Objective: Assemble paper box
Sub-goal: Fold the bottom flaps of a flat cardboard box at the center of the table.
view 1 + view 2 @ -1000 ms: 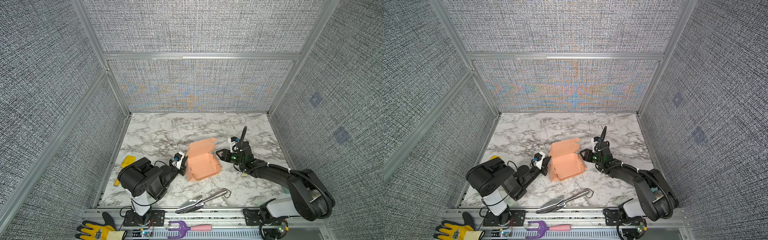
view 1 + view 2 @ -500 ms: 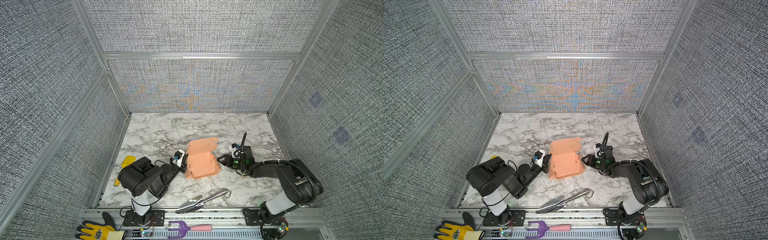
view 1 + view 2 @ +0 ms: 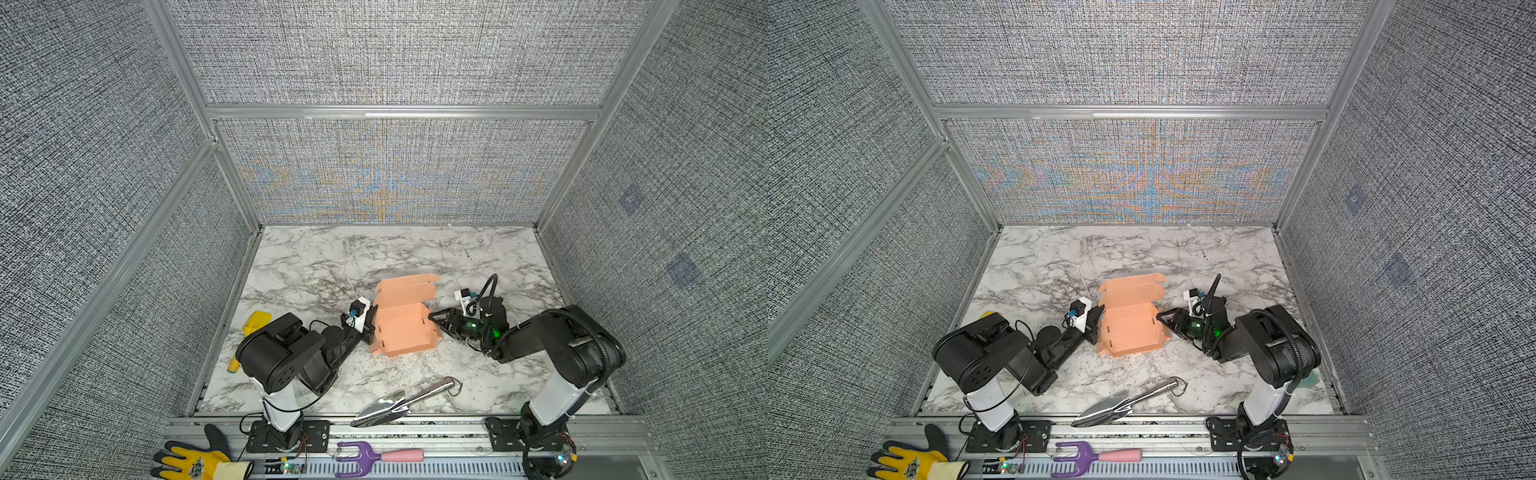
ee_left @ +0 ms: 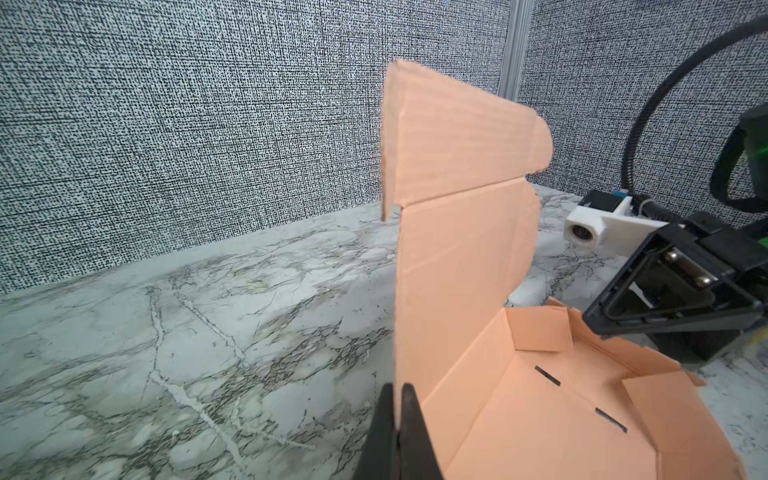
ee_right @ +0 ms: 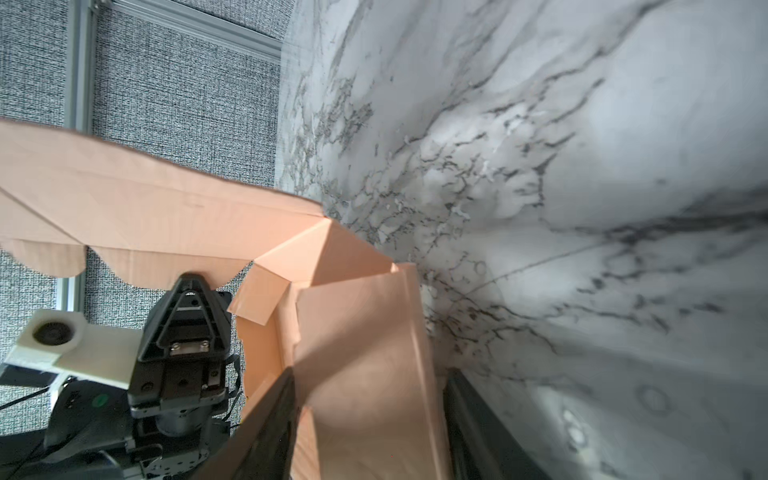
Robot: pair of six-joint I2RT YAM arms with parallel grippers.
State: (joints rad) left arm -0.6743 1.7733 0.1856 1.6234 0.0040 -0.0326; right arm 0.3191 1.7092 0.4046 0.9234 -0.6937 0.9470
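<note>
Paper box: mid-table between the arms, tray open upward.
Left pinch: left gripper fingers pressed together on the box's left edge.
Right reach: right gripper fingers spread astride the loose right wall.
Risk: that wall may spring back if its tabs miss the floor slots; a hard push could skid the light tray out of the pinch.
Axis: long side runs arm to arm, slightly skewed.
Far edge: lid stands nearly upright, tuck flap uppermost.
</note>
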